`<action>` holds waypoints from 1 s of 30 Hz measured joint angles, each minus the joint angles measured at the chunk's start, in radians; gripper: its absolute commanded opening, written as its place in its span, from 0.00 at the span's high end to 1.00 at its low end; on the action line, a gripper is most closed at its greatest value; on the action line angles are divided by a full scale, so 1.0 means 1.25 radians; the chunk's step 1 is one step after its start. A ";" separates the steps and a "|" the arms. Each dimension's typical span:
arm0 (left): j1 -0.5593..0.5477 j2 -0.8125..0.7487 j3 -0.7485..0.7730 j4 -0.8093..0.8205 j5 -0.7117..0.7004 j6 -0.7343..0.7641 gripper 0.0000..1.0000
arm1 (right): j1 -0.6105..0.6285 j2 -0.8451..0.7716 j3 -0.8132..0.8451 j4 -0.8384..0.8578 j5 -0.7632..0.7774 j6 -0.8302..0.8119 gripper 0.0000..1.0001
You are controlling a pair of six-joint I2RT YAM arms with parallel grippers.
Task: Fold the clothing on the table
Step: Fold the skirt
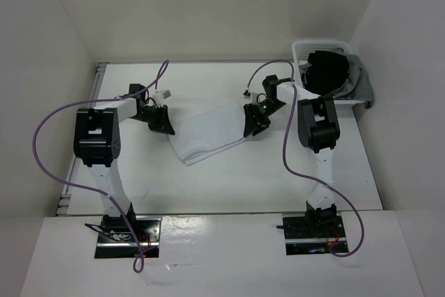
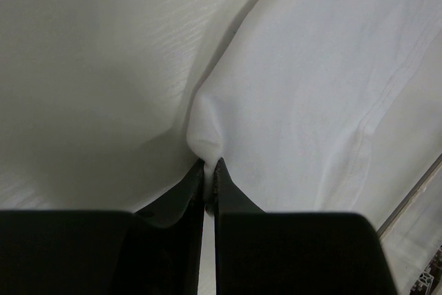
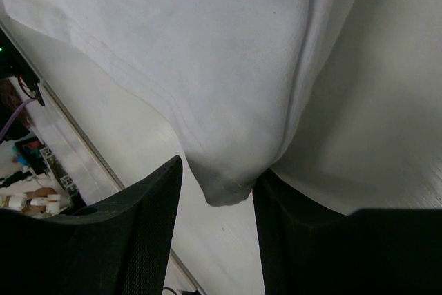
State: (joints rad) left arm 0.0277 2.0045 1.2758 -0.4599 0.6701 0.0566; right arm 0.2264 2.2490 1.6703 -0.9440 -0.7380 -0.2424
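The white clothing [image 1: 208, 131] lies in a folded strip across the middle of the table [image 1: 229, 186], slightly raised at both ends. My left gripper [image 1: 163, 124] is at its left end, and in the left wrist view this gripper [image 2: 210, 164] is shut on a pinched tuft of the clothing [image 2: 311, 88]. My right gripper [image 1: 254, 124] is at the right end. The right wrist view shows a hemmed corner of the clothing [image 3: 228, 67] hanging between that gripper's [image 3: 221, 168] open fingers. The corner touches the right finger, and a gap shows on the left.
A white perforated basket [image 1: 306, 48] stands at the back right corner with a dark garment [image 1: 327, 71] in it and grey cloth [image 1: 360, 83] spilling over its side. A metal rail [image 3: 76, 136] runs along the table's edge. Purple cables loop beside both arms.
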 measured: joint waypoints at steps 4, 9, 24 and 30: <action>0.000 0.000 -0.001 -0.006 0.005 0.011 0.95 | -0.008 0.001 0.002 -0.001 -0.003 0.001 0.49; 0.000 0.000 -0.001 -0.010 0.008 0.018 0.95 | -0.039 0.017 0.018 -0.005 -0.016 0.002 0.51; 0.000 0.000 -0.002 -0.029 0.017 0.031 0.95 | -0.062 0.026 0.025 -0.013 -0.049 0.002 0.46; 0.000 0.000 -0.002 -0.031 0.020 0.037 0.95 | -0.062 0.028 0.025 -0.016 -0.061 -0.006 0.42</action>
State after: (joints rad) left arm 0.0277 2.0045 1.2732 -0.4984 0.6949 0.1028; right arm 0.1490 2.2837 1.7016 -0.9634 -0.8143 -0.2497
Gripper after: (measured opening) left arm 0.101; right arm 0.558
